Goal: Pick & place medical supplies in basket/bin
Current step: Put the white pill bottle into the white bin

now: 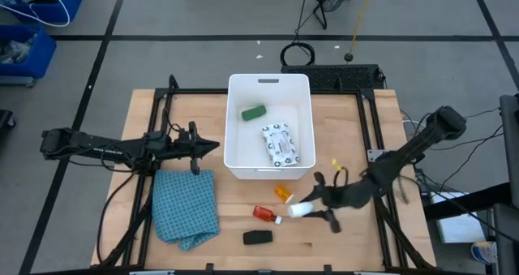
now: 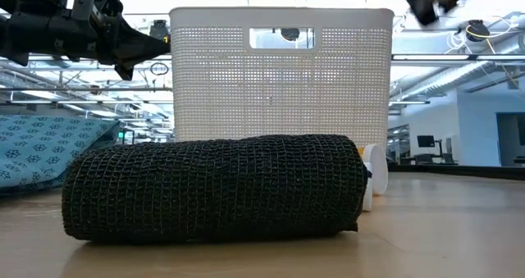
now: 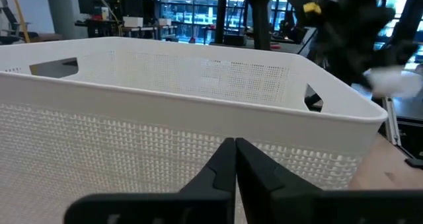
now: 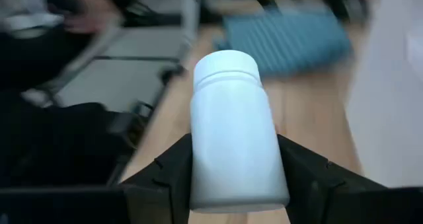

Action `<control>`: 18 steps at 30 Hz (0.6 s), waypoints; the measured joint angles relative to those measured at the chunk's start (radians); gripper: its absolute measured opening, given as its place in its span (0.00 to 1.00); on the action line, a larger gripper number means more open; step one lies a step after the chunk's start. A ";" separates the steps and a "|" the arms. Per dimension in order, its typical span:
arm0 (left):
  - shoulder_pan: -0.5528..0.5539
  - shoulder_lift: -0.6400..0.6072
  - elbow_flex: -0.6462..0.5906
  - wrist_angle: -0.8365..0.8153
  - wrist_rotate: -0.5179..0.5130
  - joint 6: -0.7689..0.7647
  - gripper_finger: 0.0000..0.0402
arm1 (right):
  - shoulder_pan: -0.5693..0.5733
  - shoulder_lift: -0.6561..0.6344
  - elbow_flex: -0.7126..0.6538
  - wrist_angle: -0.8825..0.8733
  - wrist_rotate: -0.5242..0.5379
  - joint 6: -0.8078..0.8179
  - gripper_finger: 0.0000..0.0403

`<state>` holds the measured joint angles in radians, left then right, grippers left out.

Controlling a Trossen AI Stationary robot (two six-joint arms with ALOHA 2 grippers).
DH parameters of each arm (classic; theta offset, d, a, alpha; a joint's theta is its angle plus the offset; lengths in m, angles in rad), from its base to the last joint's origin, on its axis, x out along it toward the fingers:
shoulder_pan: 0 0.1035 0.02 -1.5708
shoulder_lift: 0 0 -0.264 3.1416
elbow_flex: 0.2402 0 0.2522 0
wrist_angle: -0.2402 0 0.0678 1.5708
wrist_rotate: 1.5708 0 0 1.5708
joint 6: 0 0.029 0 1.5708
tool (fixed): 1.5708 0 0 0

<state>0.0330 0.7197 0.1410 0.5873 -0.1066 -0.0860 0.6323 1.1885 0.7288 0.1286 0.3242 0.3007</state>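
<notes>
The white tub (image 1: 302,88) stands mid-table, with a green oblong piece (image 1: 254,112) and a flat white printed packet (image 1: 277,143) lying on its floor. Near its front lie an orange pill bottle (image 1: 283,194), a red-and-white tube (image 1: 266,215) and a black oblong piece (image 1: 258,238), a mesh roll in the low view (image 2: 217,188). My right gripper (image 1: 312,204) is right of these, shut on a white bottle (image 4: 231,138). My left gripper (image 1: 207,148) is shut beside the tub's left wall (image 3: 132,145). My right gripper pinches the white bottle's body near its base (image 4: 231,184), one finger (image 4: 173,174) on each side. The fingers come about level from the table's right, lying along the bottle. The capped end (image 4: 225,65) points ahead of them toward the table's left. The bottle is lifted clear of the table.
A blue checked cloth (image 1: 186,206) lies crumpled on the table's left near part. The tub's walls stand tall, with a handle slot (image 2: 280,38) in the near short side. Bare wood shows along the near edge and right of the tub.
</notes>
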 joint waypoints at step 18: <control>0.000 0.000 0.000 -0.020 0.000 0.000 0.12 | -0.262 -0.617 -0.160 -0.155 -0.276 -0.437 0.40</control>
<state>0.0330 0.7197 0.1410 0.5668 -0.1067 -0.0864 0.3703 0.5720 0.5692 -0.0263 0.0479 -0.1365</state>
